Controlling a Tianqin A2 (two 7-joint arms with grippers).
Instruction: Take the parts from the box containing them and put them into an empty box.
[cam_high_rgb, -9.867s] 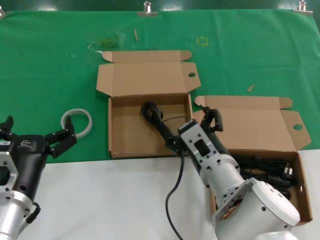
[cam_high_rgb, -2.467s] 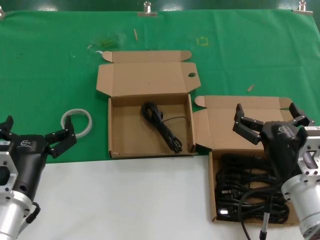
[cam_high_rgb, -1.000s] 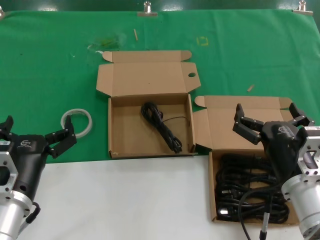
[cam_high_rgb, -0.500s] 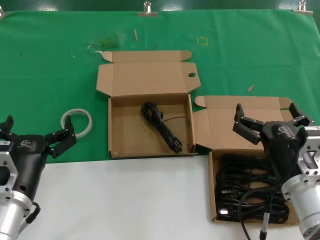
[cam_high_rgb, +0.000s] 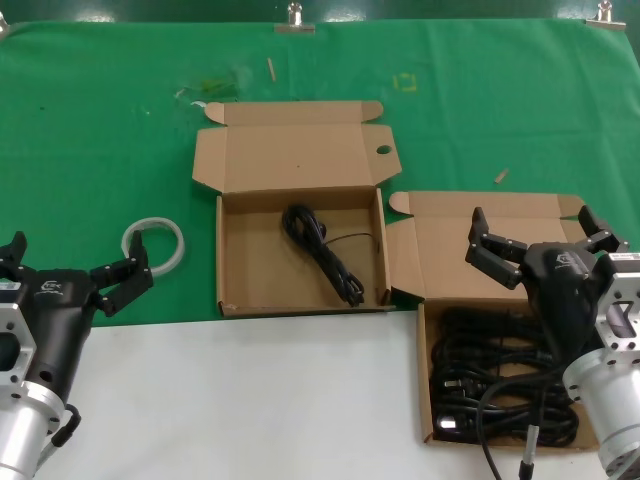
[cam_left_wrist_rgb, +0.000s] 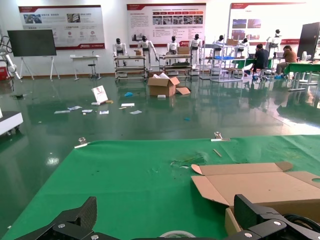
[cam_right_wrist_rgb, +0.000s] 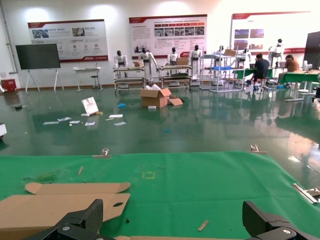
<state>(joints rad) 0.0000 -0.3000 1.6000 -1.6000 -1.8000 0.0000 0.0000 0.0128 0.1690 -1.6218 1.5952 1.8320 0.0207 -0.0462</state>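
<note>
Cable-filled box (cam_high_rgb: 432, 400) beneath right end effector (cam_high_rgb: 545, 243)

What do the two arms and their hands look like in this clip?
Both arms are silver-white cylindrical links ending in black wrist housings. The left hand and right hand are black, with chunky jointed fingers. A small white logo marks each black housing, and a black cable hangs near the right arm.

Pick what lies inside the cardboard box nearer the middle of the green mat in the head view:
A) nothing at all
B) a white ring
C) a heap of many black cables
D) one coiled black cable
D: the middle cardboard box holds one coiled black cable, while the heap of black cables sits in the box under the open right gripper.
</note>
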